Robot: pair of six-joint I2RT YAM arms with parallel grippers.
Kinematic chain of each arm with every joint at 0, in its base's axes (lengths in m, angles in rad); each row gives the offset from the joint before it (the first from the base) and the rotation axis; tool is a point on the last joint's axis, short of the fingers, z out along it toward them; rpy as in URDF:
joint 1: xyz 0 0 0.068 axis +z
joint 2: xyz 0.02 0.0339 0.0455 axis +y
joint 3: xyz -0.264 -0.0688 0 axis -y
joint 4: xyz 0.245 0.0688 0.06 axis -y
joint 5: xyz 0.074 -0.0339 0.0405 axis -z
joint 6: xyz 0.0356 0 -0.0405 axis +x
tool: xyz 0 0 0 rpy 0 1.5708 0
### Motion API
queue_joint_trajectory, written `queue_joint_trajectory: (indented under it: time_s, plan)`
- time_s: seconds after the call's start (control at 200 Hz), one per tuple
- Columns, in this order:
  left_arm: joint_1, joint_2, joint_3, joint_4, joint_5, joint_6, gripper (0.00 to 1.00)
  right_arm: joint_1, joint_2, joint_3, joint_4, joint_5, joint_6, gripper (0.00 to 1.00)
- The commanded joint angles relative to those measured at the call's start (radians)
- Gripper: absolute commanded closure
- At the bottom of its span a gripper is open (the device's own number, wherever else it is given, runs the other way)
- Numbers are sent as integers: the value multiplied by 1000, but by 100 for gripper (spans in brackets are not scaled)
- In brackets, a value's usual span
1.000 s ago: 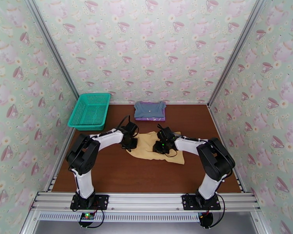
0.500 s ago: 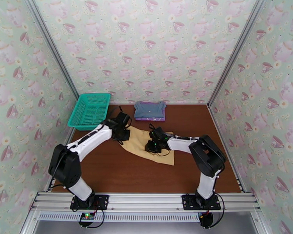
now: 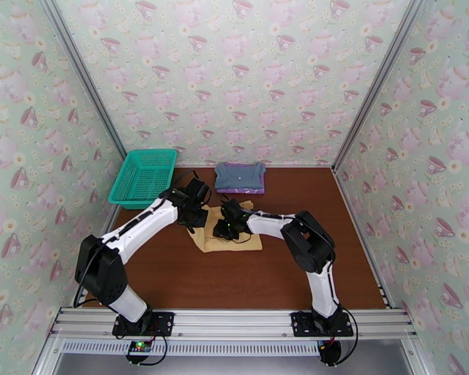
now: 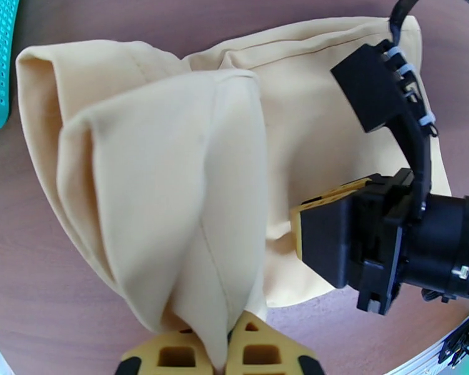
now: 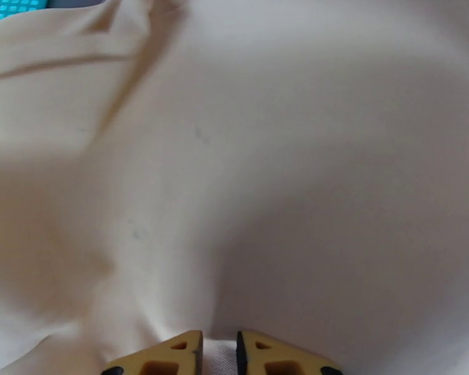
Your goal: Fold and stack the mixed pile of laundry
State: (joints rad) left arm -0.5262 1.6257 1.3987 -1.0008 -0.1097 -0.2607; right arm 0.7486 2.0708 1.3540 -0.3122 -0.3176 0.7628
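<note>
The left gripper (image 4: 219, 357) is clamped on the mustard-yellow piece (image 4: 172, 182): its two yellow fingertips meet at the bottom of the left wrist view with a folded edge of the cloth pinched between them. From there the cloth rises in a puffed, doubled-over fold. A seam runs down its middle, and a flatter layer is spread on the brown table (image 3: 234, 276) behind it.

The right gripper (image 5: 219, 346) has its fingertips drawn almost together. A thin bit of the same yellow cloth seems to be caught in the narrow slot between them (the view is very close and soft, so this is not sure).

From above, both grippers sit close together at the middle of the table, the left at the cloth's left edge and the right on top of it. The garment lies bunched into a small rough square.

Just beyond it, against the back wall, the grey-blue piece (image 3: 239, 175) lies folded on the purple T-shirt (image 3: 241, 190), whose edge shows beneath. The teal basket (image 3: 144, 177) stands at the back left corner, apart from the garments.
</note>
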Motion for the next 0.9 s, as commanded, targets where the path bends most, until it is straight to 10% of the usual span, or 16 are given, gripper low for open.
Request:
queue_joint_trajectory:
  time_s: [0.0,0.311,0.511,0.896]
  plan:
    - [-3,10,46,-25,-32,33,100,-3,-26,48,-125,45,-63,73]
    - [22,30,71,-55,-85,86,100,-49,-157,112,-283,41,-188,74]
    - [28,49,95,-59,-78,95,100,-64,-144,46,-219,-50,-182,100]
    - [-25,93,163,-64,-36,55,100,47,19,-5,-6,-155,-34,100]
